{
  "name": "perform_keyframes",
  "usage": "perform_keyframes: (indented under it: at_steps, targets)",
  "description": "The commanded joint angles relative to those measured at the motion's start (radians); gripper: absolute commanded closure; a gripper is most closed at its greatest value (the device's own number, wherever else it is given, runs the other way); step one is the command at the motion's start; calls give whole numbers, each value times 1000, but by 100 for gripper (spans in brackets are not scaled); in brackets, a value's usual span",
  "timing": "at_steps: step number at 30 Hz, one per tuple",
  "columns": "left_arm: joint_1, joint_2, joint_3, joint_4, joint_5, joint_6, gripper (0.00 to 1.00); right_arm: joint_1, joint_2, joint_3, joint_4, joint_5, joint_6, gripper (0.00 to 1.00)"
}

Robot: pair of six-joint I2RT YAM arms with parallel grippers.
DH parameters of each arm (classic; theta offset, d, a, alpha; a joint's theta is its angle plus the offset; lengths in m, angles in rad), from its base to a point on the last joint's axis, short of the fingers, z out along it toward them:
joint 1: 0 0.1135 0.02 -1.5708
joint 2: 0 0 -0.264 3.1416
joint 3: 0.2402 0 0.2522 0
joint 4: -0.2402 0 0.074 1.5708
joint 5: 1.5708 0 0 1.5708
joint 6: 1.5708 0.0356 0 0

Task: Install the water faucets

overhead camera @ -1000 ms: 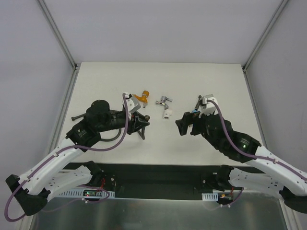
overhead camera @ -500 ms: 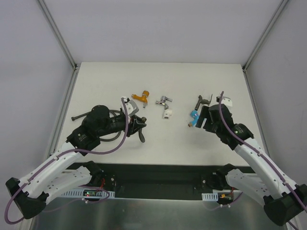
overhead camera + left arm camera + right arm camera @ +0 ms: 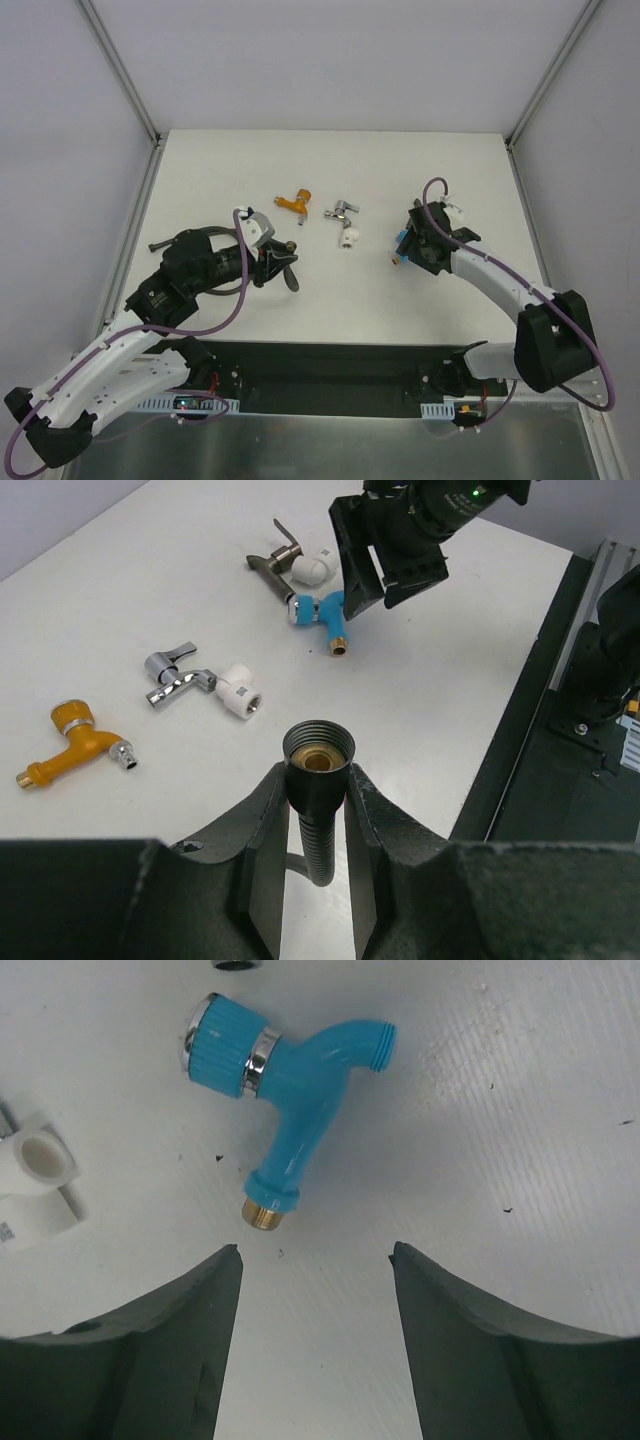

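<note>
The bright blue faucet (image 3: pixel 290 1080) lies on the table just ahead of my right gripper (image 3: pixel 315 1255). That gripper is open, with nothing between its fingers, and hovers over the faucet (image 3: pixel 402 243) in the top view. The orange-brass faucet (image 3: pixel 293 204) and the chrome faucet (image 3: pixel 342 209) lie at mid-table. The dark faucet (image 3: pixel 275 560) lies by the blue one. My left gripper (image 3: pixel 318 770) is shut on the threaded end of the dark hose (image 3: pixel 318 748), held above the table.
One white elbow fitting (image 3: pixel 347 238) sits beside the chrome faucet, another (image 3: pixel 35 1175) next to the dark faucet. The hose's remaining length (image 3: pixel 190 238) trails left behind my left arm. A black rail (image 3: pixel 330 365) runs along the table's near edge.
My right arm has swung back and to the right, coming down over the blue faucet, and its jaws have narrowed. The left gripper has drifted slightly left, still holding the hose end.
</note>
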Motion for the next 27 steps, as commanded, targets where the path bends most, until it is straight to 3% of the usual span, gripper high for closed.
perform_keyframes:
  at_steps: [1, 13, 22, 26, 27]
  targets:
    - [7, -14, -10, 69, -8, 11, 100, -21, 102, 69, 74, 27, 133, 38]
    - [7, 15, -8, 70, 28, 5, 100, -39, 260, 82, 135, 87, 256, 50]
    - [7, 14, -10, 72, 38, 14, 100, -53, 319, 72, 166, 92, 244, 58]
    - [7, 23, -13, 74, 36, 17, 100, -55, 322, 59, 189, 87, 226, 64]
    - [7, 26, -13, 72, 36, 17, 100, -55, 316, 52, 191, 81, 218, 69]
